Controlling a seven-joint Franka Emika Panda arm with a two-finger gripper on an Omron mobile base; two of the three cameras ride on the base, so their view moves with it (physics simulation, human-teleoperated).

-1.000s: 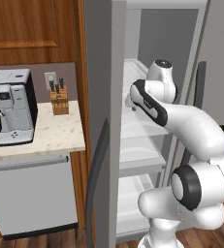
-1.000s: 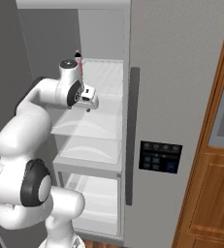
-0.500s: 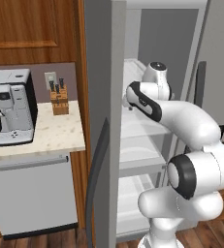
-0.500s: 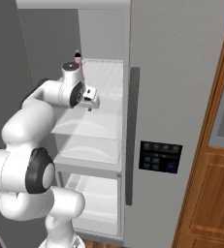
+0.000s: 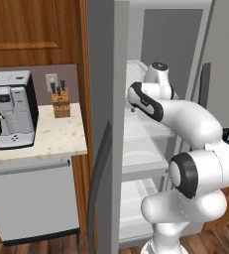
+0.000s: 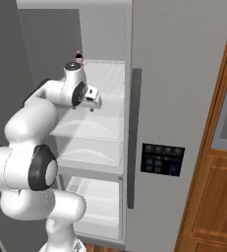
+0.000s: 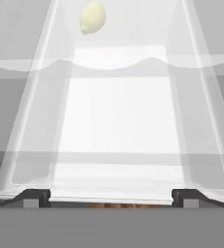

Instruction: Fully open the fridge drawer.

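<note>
Jaws [image 7: 111,196] stand wide apart with nothing between them; in the hand view the two dark fingertips [image 7: 33,196] sit far out toward either side of the frame. In the right base view the gripper [image 6: 92,100] hangs inside the open fridge, pointing down over the flat pale shelves [image 6: 93,127].

Directly beneath the jaws lies the fridge drawer [image 7: 118,121], a translucent whitish bin spanning the width of the interior. Its wavy, arched front ridge [image 7: 108,64] crosses the hand view beyond the fingertips, apart from them; no contact is visible. In the right base view the drawer [image 6: 90,153] sits below the gripper, under the shelf, with its curved ridge facing out. How far it is pulled out cannot be told.

Beyond the ridge, a pale yellow lemon-like item [image 7: 92,18] is seen through the translucent plastic, to the left of the jaws' centre line.

Farther off, on the far side of the open fridge door [image 5: 106,124] from the jaws, a light stone surface [image 5: 41,136] carries a coffee machine [image 5: 12,109] and a knife block [image 5: 61,103], set well apart from the gripper.
</note>
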